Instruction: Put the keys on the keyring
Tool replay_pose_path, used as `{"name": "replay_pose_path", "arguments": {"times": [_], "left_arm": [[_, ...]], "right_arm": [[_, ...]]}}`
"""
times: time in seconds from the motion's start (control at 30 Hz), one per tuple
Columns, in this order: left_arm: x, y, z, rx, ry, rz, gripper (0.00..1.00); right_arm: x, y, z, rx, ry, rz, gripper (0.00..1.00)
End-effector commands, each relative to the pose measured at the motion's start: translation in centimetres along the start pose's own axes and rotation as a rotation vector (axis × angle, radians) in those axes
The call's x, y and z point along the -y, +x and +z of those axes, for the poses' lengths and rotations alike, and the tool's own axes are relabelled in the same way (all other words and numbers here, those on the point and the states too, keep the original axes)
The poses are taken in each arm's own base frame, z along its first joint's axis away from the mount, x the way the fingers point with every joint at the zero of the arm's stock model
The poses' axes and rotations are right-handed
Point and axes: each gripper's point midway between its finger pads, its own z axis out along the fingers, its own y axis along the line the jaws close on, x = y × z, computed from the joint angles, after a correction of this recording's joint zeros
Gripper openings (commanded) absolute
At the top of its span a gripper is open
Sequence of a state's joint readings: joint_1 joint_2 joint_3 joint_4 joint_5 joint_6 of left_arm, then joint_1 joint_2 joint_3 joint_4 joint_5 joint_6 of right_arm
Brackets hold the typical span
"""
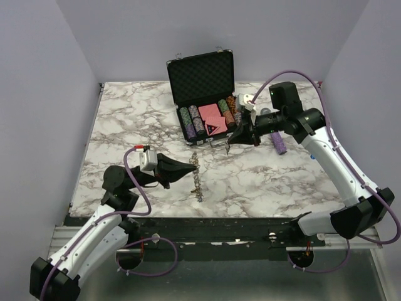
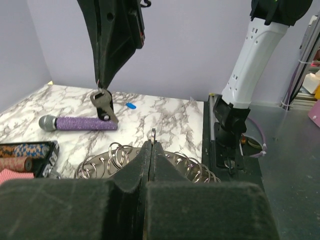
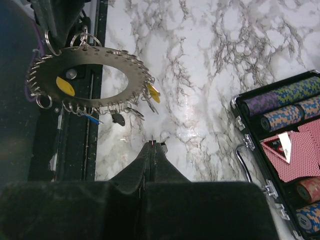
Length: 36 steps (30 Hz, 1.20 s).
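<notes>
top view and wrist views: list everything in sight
marble table: one, white-grey, under everything
open chip case: one, black, far middle
poker chip rows: several, multicoloured, in case
playing cards: one stack, pink, in case
glitter microphone: one, purple, right of case
toothed metal keyring: one, silver, in left tool
plastic-headed keys: two, yellow, on keyring
loose key: one, blue, on table
small key: one, dark grey, hanging from right tool
left tool, right tool: black, both shut

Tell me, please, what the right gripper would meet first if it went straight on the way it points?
The right gripper would most likely meet the marble table, just beside the keyring that the left gripper holds up; depth is unclear, so the ring's fringe might come first.
</notes>
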State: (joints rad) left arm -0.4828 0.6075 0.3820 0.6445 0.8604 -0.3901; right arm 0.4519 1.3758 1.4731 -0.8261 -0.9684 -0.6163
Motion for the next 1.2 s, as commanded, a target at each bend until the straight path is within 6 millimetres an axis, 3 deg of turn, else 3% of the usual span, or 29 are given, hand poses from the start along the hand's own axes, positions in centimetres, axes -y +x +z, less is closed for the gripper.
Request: {"name": "replay_pose_path", "arguments": {"times": [0.0, 0.17, 0.27, 0.4, 0.6, 0.83, 0.97, 1.17], "left_arm": [[0.2, -4.4, 2.1, 0.123, 0.019, 0.139, 0.00], [0.2, -4.6, 3.0, 0.139, 0.021, 0.174, 0.00], [0.1, -4.5, 3.1, 0.146, 0.021, 0.189, 0.00], [0.2, -4.2, 3.3, 0.151, 0.034, 0.201, 0.00], [0.8, -4.3, 3.0, 0.222, 0.053, 0.153, 0.00], [2.2, -4.1, 3.2, 0.339, 0.108, -0.040, 0.00], [2.8, -3.8, 3.4, 0.396, 0.137, -0.116, 0.00], [2.7, -2.8, 5.2, 0.349, 0.177, -0.199, 0.00]], "right_arm": [[-2.6, -2.2, -0.8, 0.065, -0.088, -0.038, 0.00], [-3.7, -4.1, -1.4, 0.129, -0.111, -0.048, 0.00], [-5.5, -4.1, -1.5, 0.174, -0.178, -0.057, 0.00], [-7.7, -2.2, -1.5, 0.192, -0.234, -0.124, 0.00], [-9.7, -1.0, -2.5, 0.175, -0.259, -0.287, 0.00], [-8.9, -0.3, -2.5, 0.144, -0.182, -0.377, 0.00], [-7.0, -0.6, -2.0, 0.113, -0.073, -0.297, 0.00], [-7.7, -0.2, -1.4, 0.095, -0.074, -0.205, 0.00]]}}
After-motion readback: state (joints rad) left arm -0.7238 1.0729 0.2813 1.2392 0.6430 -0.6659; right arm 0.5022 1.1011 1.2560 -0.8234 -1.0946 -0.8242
